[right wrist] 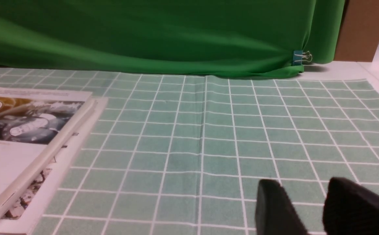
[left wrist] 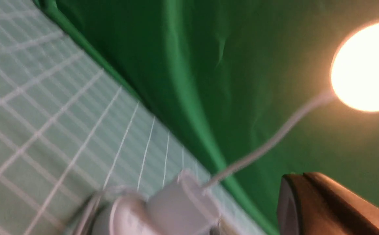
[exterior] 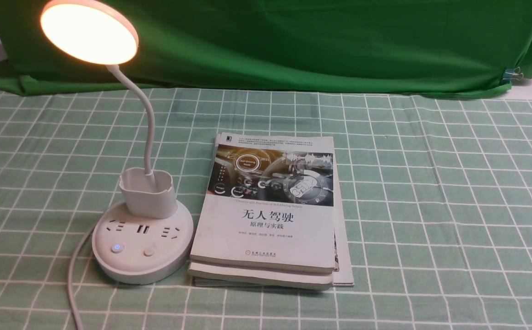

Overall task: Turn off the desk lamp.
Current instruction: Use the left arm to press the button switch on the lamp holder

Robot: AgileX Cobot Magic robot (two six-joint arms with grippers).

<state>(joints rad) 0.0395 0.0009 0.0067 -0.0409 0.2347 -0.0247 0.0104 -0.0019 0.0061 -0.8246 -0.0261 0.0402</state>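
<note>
The white desk lamp stands at the left of the front view. Its round disc head (exterior: 89,31) glows warm. A thin bent neck (exterior: 149,123) runs down into the small cup holder (exterior: 147,192) on the round base (exterior: 142,243). The base carries sockets, a blue-lit button (exterior: 117,248) and a plain button (exterior: 149,252). Neither gripper shows in the front view. The blurred left wrist view shows the glowing head (left wrist: 365,65), the cup (left wrist: 179,205), and my left gripper (left wrist: 303,178) with its fingers together, apart from the lamp. My right gripper (right wrist: 303,191) hovers low over the cloth, slightly open and empty.
A stack of books (exterior: 270,211) lies right beside the lamp base; it also shows in the right wrist view (right wrist: 26,140). The lamp's white cord (exterior: 71,275) trails off the front left. A checked green cloth (exterior: 430,206) covers the table, with a green backdrop (exterior: 316,41) behind.
</note>
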